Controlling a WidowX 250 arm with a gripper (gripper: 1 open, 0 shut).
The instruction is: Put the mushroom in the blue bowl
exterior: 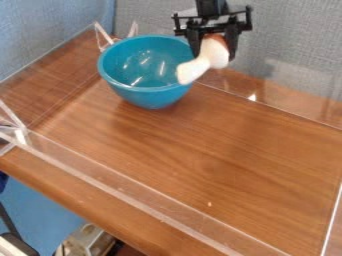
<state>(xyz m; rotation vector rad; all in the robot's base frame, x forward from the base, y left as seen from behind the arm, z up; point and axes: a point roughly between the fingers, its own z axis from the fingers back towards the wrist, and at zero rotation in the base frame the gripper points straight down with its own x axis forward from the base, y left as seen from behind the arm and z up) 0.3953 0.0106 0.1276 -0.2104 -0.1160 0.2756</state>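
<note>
Claw (214,43) grips the mushroom (201,63) by its cap, stem tilted down-left, hanging over the right rim of the blue bowl (147,70) on the desk (201,150).

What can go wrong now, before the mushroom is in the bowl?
1. The gripper holds the mushroom only by its cap end, with the stem hanging tilted; it may slip out too early.
2. The mushroom hangs about over the right rim of the bowl, not the middle. Released here, it might hit the rim and fall onto the table.
</note>
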